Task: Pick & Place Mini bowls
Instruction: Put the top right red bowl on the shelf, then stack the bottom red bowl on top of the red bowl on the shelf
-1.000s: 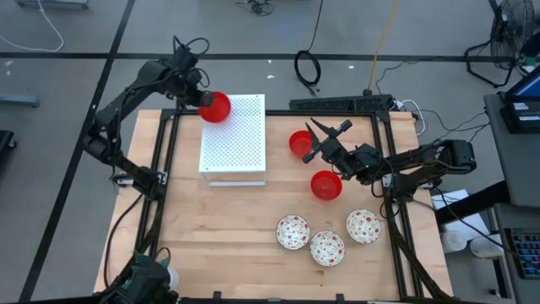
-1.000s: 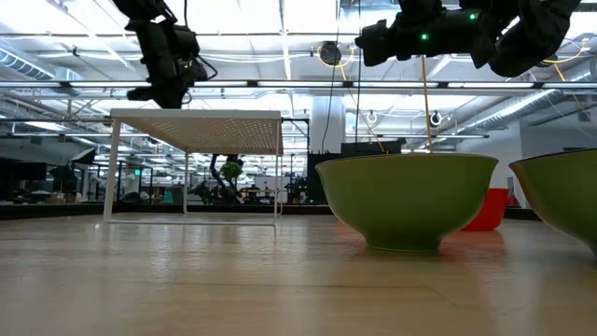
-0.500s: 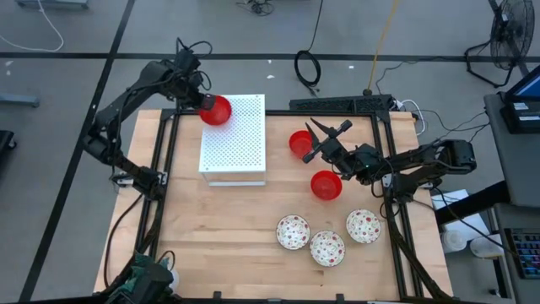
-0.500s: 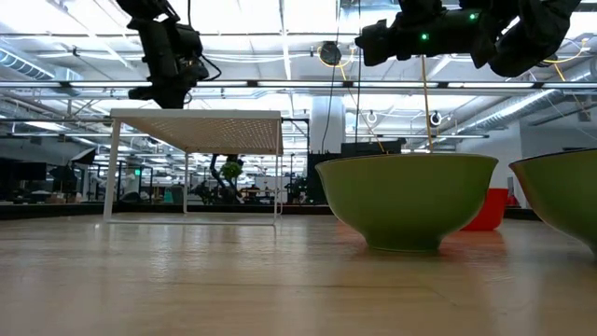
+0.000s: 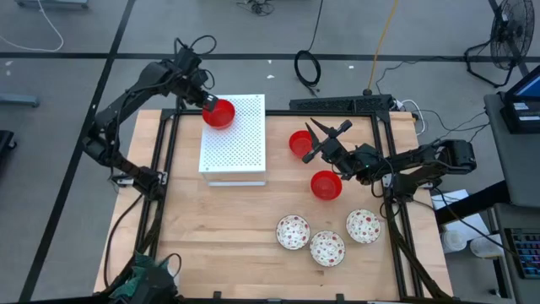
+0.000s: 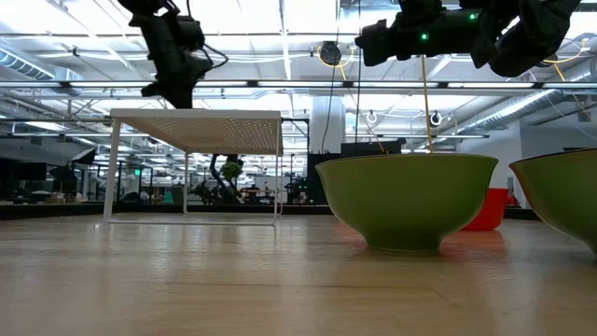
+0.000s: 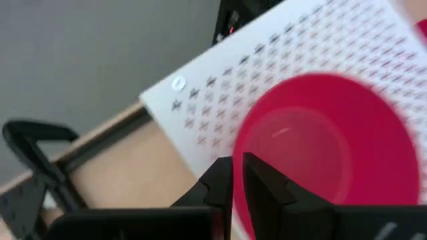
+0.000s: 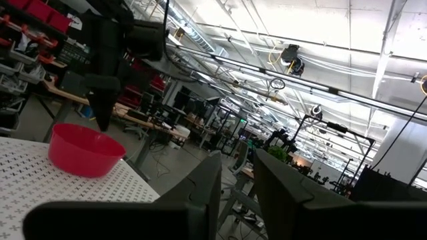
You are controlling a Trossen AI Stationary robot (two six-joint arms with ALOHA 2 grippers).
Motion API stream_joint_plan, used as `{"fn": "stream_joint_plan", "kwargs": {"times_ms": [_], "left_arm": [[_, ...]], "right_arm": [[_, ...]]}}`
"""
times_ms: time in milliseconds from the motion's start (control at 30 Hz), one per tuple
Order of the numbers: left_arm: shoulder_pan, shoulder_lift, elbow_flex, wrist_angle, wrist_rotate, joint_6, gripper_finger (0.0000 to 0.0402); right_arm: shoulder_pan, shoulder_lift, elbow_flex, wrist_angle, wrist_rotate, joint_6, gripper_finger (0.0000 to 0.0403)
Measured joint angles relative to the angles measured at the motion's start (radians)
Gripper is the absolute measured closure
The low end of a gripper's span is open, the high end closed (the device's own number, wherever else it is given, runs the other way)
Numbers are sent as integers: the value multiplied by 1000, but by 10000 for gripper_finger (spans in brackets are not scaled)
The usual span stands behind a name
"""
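A red mini bowl [image 5: 221, 114] sits mouth up on the far left corner of the white perforated board [image 5: 233, 143]. My left gripper [image 7: 237, 167] points down at the bowl's left rim, its fingers a narrow gap apart. Two more red bowls [image 5: 300, 143] [image 5: 326, 185] and three white patterned bowls [image 5: 293, 232] [image 5: 327, 248] [image 5: 363, 225] rest on the table right of the board. My right gripper [image 5: 325, 135] hangs open above the far red bowl, tipped upward, with nothing between its fingers. My left gripper comes from above and slants down, one finger [image 7: 257, 180] inside the red bowl's rim [image 7: 235, 143] and one outside it. Whether the fingers touch the rim I cannot tell. The bowl sits level on its base on the board [image 8: 85, 150].
The board stands on thin white legs [image 6: 114, 168] above the table. A dark metal frame [image 5: 169, 169] borders the wooden table. Bare wood lies in front of the board and to its left. In the low view the near bowls [image 6: 407, 201] look green from outside.
My left gripper has carried the red bowl a little toward the table's right and near side, from over the board's far left edge to farther in on the board. The bowl now shows its mouth upward. My right arm has kept still.
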Motion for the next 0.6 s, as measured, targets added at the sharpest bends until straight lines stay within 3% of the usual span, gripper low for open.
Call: {"fn": "stream_joint_plan", "kwargs": {"times_ms": [167, 300, 400, 500, 600], "left_arm": [[-15, -15, 0, 28, 0, 6, 346], [-19, -66, -1, 88, 15, 27, 296], [-46, -139, -1, 179, 131, 89, 252], [-83, -231, -1, 254, 275, 129, 215], [-143, -323, -1, 304, 357, 136, 190]], "right_arm": [[0, 0, 0, 0, 6, 0, 328], [0, 0, 0, -5, 107, -36, 328], [6, -28, 6, -52, 271, -118, 328], [12, -76, 32, -208, 440, -138, 328], [20, -129, 45, -409, 463, -37, 328]]}}
